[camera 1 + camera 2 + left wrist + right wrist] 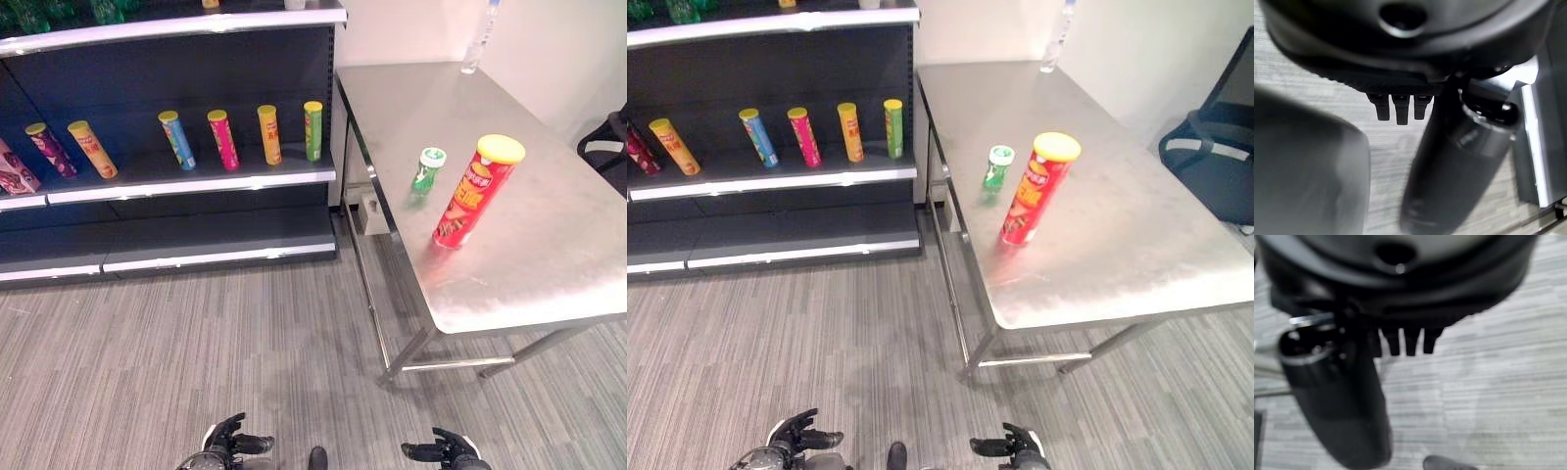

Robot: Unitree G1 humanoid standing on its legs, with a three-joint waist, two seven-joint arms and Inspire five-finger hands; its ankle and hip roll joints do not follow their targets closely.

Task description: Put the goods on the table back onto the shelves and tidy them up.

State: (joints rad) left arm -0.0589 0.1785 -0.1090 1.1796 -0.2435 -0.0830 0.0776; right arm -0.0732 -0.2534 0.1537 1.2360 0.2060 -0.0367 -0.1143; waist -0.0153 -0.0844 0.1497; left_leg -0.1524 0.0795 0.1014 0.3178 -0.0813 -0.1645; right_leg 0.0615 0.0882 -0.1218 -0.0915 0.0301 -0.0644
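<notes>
A tall red crisp tube with yellow lid (pixel 474 193) and small green white-capped bottle (pixel 426 170) stand on the steel table (pixel 549 264) beside dark shelves (pixel 196 178) of upright tubes, while the left hand (pixel 227 441) and right hand (pixel 446 450) hang low, fingers relaxed and empty.

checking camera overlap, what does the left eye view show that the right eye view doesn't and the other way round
Left eye alone: a dark red can standing at the far left of the middle shelf. Right eye alone: more of the blue office chair beside the table. Both: the steel table with a tall red can, a small green bottle and a clear bottle at its far edge, upright cans on the shelf, and the left hand and right hand low, open, holding nothing.
</notes>
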